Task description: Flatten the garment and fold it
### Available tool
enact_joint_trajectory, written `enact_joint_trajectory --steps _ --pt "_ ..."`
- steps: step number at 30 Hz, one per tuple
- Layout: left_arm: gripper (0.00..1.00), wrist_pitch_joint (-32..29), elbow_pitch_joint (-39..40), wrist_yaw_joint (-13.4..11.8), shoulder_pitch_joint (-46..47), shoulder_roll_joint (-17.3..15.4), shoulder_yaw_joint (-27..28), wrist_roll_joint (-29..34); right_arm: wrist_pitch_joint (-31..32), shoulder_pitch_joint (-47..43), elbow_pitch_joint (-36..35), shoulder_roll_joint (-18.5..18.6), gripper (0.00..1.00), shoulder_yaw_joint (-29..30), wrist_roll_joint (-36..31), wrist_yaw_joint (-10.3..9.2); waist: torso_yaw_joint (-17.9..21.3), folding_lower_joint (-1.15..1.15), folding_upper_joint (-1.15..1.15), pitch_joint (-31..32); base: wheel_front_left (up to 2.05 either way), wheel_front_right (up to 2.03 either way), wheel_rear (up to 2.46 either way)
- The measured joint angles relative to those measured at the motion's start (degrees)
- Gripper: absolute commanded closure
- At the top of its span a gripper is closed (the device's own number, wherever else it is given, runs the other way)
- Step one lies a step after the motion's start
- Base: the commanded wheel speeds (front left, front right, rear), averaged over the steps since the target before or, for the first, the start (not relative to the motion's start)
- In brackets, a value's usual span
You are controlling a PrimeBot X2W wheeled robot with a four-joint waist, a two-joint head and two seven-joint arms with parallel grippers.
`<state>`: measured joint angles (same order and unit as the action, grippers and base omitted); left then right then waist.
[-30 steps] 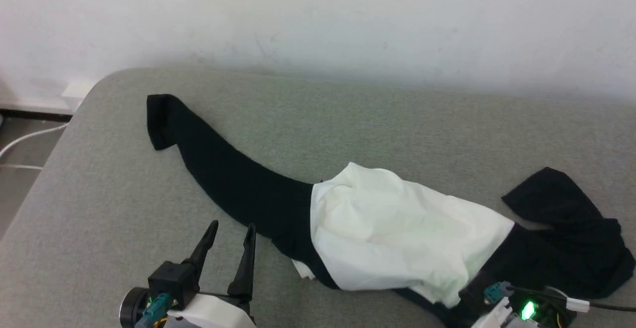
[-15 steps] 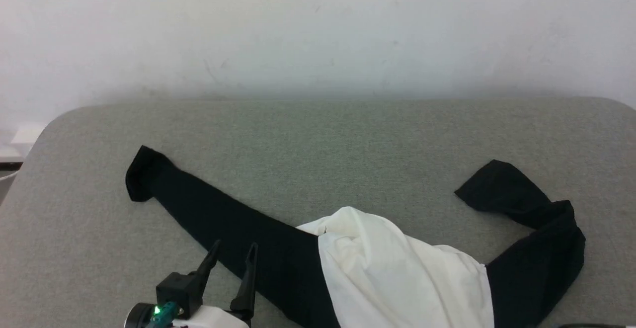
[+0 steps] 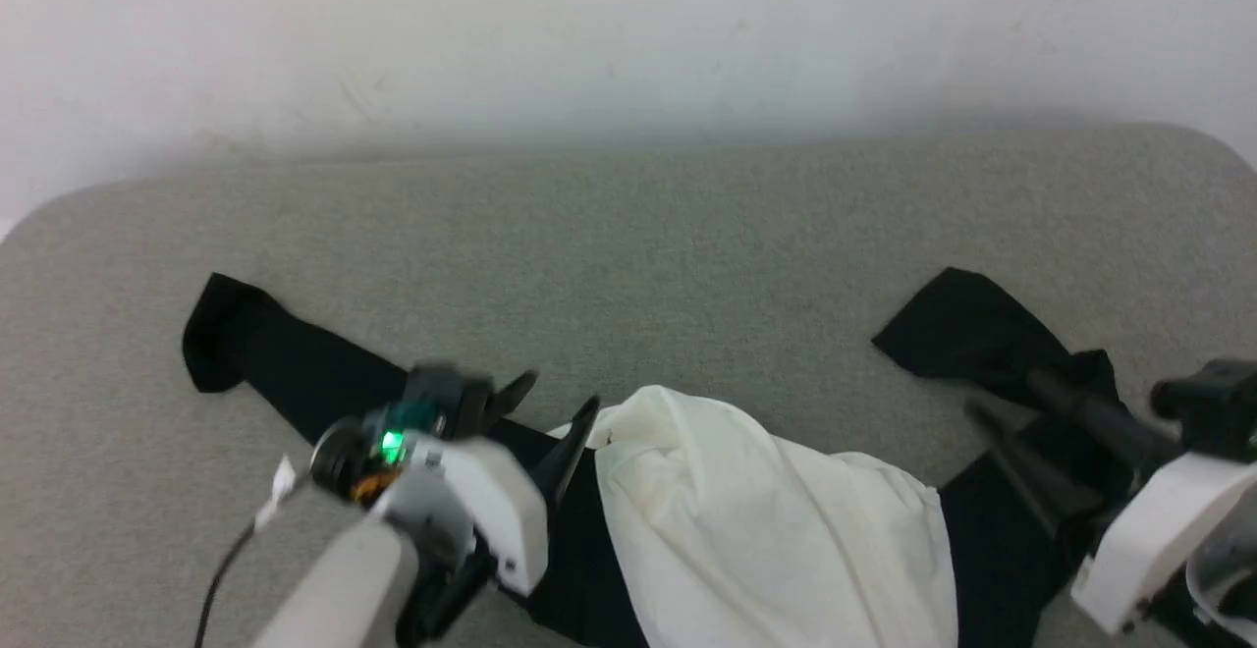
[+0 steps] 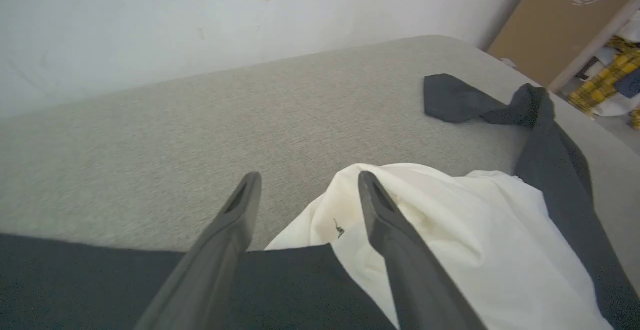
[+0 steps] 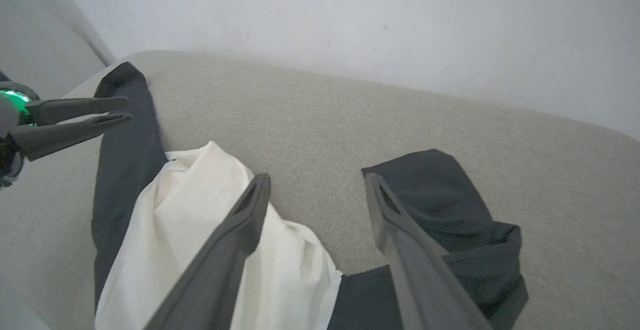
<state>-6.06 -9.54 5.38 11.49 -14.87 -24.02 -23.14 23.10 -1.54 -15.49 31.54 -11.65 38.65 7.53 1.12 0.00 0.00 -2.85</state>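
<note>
In the head view the garment [image 3: 766, 530] lies bunched near the front of the grey padded surface [image 3: 628, 255], its white body [image 3: 746, 501] heaped in the middle. One stretched sleeve [image 3: 265, 363] runs off to the robot's left and a doubled-over sleeve [image 3: 972, 334] lies on the right. The left gripper [image 3: 562, 391] hangs over the join of sleeve and body with its fingers spread. The right gripper [image 3: 1000, 395], blurred, is above the doubled-over sleeve, also spread and holding nothing. The left wrist view has the left gripper [image 4: 308, 175] straddling the near edge of the white heap, dark sleeve cloth below it. A good pinch there would probably take one layer at the seam, not a fistful of the heap. In the right wrist view the right gripper [image 5: 317, 176] stands wide between the white body and the folded black cloth, touching neither as far as can be told. Flattening looks best served by gripping the sleeve close to its fold and drawing it outward and low across the padding, away from the other arm's hold.
</note>
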Motion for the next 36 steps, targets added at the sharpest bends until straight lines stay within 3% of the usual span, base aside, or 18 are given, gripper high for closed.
enact_joint_trajectory --steps 5,12,21,22,23,24,28,36 --pt "0.0 -14.22 -3.63 1.72 12.39 -1.82 -5.31 -8.16 -6.17 2.61 1.77 -6.69 0.0 4.91 -9.72 0.01 2.29 0.0 0.0 -2.62 0.0 0.0 0.0" --pt "0.0 -33.09 -7.68 1.75 25.16 -9.44 -17.85 -21.99 -11.24 4.61 4.76 -14.24 0.0 7.1 -15.8 0.01 6.9 0.01 0.0 -5.91 0.0 0.0 0.0" --pt "0.0 -42.31 -11.96 2.08 32.6 -15.83 -29.85 -25.71 -14.33 4.98 7.35 -16.73 0.0 6.26 -16.44 0.01 12.03 -0.01 0.0 -10.45 0.0 0.0 0.0" --pt "0.13 -42.89 -11.94 2.08 33.28 -16.24 -30.63 -26.66 -14.66 5.09 7.59 -16.82 0.0 6.25 -16.44 0.01 12.29 -0.01 0.0 -10.87 0.0 0.0 0.0" --pt "0.85 -43.21 -11.72 2.08 33.93 -16.73 -31.39 -27.64 -14.92 5.25 7.97 -16.89 0.0 6.27 -16.45 0.01 12.53 -0.01 0.0 -11.27 0.0 0.0 0.0" --pt "1.0 -42.95 -11.62 2.08 34.48 -17.23 -31.67 -28.38 -15.18 5.43 8.32 -16.96 0.0 6.27 -16.47 0.01 12.71 -0.01 0.0 -11.61 0.0 0.0 0.0" --pt "1.0 -35.34 -12.12 2.14 35.43 -17.66 -32.25 -29.06 -15.97 6.05 9.71 -17.25 0.0 6.81 -17.17 0.01 12.73 0.01 0.0 -12.15 0.0 0.0 0.0" --pt "1.0 -12.49 -15.17 2.13 42.02 -16.51 -29.78 -22.51 -17.36 6.13 11.41 -17.62 0.0 9.85 -20.22 0.01 11.15 0.0 0.0 -9.06 0.0 0.0 0.0"
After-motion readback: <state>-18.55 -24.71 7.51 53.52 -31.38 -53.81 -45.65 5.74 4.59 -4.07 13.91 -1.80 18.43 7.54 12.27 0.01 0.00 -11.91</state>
